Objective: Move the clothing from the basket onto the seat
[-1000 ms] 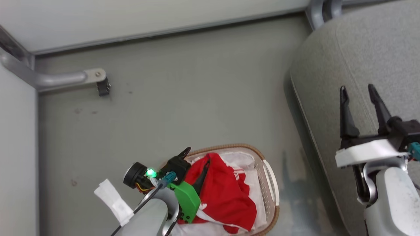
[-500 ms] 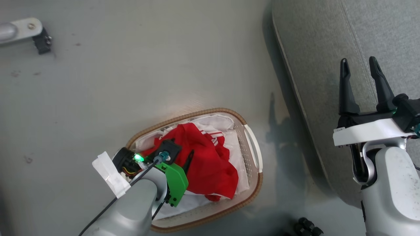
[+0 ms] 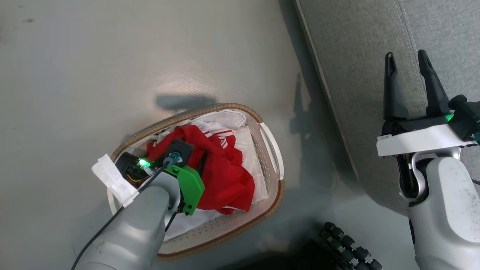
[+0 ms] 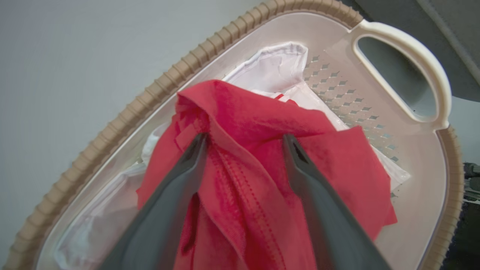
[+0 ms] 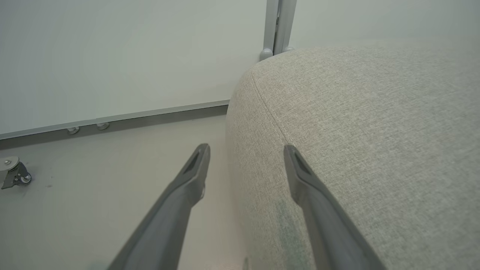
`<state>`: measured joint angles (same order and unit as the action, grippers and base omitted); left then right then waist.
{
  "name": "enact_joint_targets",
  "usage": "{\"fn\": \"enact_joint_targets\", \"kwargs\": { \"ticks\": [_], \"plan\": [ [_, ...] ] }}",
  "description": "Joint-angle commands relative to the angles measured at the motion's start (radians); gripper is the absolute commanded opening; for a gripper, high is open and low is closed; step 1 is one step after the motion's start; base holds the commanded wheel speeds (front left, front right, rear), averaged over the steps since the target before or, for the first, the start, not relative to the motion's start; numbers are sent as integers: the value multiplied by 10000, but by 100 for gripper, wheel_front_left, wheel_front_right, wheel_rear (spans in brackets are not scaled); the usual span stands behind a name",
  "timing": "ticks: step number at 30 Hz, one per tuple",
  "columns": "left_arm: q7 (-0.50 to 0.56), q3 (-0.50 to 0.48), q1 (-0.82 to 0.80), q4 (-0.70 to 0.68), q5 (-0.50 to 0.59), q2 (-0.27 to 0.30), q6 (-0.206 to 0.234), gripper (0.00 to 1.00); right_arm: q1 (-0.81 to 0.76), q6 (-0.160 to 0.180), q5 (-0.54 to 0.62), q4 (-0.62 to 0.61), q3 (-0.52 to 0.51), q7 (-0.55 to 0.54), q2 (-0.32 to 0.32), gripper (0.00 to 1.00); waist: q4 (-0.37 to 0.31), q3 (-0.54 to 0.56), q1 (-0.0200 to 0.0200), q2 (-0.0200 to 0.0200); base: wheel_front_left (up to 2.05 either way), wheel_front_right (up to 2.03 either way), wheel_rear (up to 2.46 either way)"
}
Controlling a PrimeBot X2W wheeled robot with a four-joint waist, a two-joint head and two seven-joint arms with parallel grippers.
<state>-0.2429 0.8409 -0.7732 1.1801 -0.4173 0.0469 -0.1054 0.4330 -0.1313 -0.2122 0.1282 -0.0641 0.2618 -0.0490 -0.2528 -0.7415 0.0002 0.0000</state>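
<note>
Left forearm (image 3: 135, 225) hides the near end of the basket (image 3: 225, 225) in the head view; the seat (image 3: 360, 75) runs off top and right edges; the clothing (image 3: 225, 176) cannot be told apart as two pieces

Soft cloth clothing (image 4: 243, 120), plastic basket (image 4: 375, 123), woven fabric seat (image 5: 375, 131)

Smooth grey floor (image 3: 112, 52) with a faint dark scuff (image 3: 28, 20). A pale wall (image 5: 131, 52) meets the floor along a grey baseboard (image 5: 157, 114). A metal post (image 5: 277, 26) stands upright against the wall. A small caster wheel (image 5: 15, 174) rests on the floor near the baseboard.
</note>
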Motion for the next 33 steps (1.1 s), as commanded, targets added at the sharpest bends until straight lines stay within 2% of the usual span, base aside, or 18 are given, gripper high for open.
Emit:
{"fn": "enact_joint_targets", "kwargs": {
  "ticks": [1, 4, 5, 6, 7, 8, 14, 22, 28, 33],
  "plan": [
    [43, -4, -227, 117, -76, 65, 64, 100, 122, 10, -90, -4, 14, 49, -25, 100, -157, -203, -2, 0, 0, 0, 0],
    [131, -38, -338, 271, -246, 63, 149, 99, 155, 10, -129, -1, 51, 49, -25, 100, -189, -283, -2, 0, 0, 0, 0],
    [153, -50, -387, 319, -317, 62, 200, 65, 180, 10, -154, -1, 70, 49, -25, 100, -200, -310, -2, 0, 0, 0, 0],
    [185, -63, -409, 355, -373, 66, 230, 46, 198, 10, -171, -4, 85, 49, -25, 100, -207, -329, -2, 0, 0, 0, 0],
    [198, -52, -426, 378, -418, 65, 263, 13, 222, 10, -197, -3, 103, 49, -25, 100, -214, -348, -2, 0, 0, 0, 0],
    [236, -58, -433, 402, -480, 63, 300, 0, 239, 10, -207, 0, 117, 49, -27, 100, -218, -357, -2, 0, 0, 0, 0],
    [265, 72, -406, 422, -654, 63, 338, 0, 245, 10, -175, 25, 120, 49, -27, 100, -175, -330, -2, 0, 0, 0, 0],
    [-74, 388, -87, -268, -882, 60, 93, 0, 159, 10, -69, 136, -28, 49, -30, 100, 150, 45, -2, 0, 0, 0, 0],
    [-230, 506, 286, -1269, -933, 57, -22, 0, -118, 10, 168, 222, -214, 49, -30, 100, 546, 726, -2, 0, 0, 0, 0],
    [-223, 170, 951, -2849, -589, 245, -26, 0, -455, 10, 487, 316, -423, 49, -30, 100, 1009, 1559, -2, 0, 0, 0, 0]
  ]
}}
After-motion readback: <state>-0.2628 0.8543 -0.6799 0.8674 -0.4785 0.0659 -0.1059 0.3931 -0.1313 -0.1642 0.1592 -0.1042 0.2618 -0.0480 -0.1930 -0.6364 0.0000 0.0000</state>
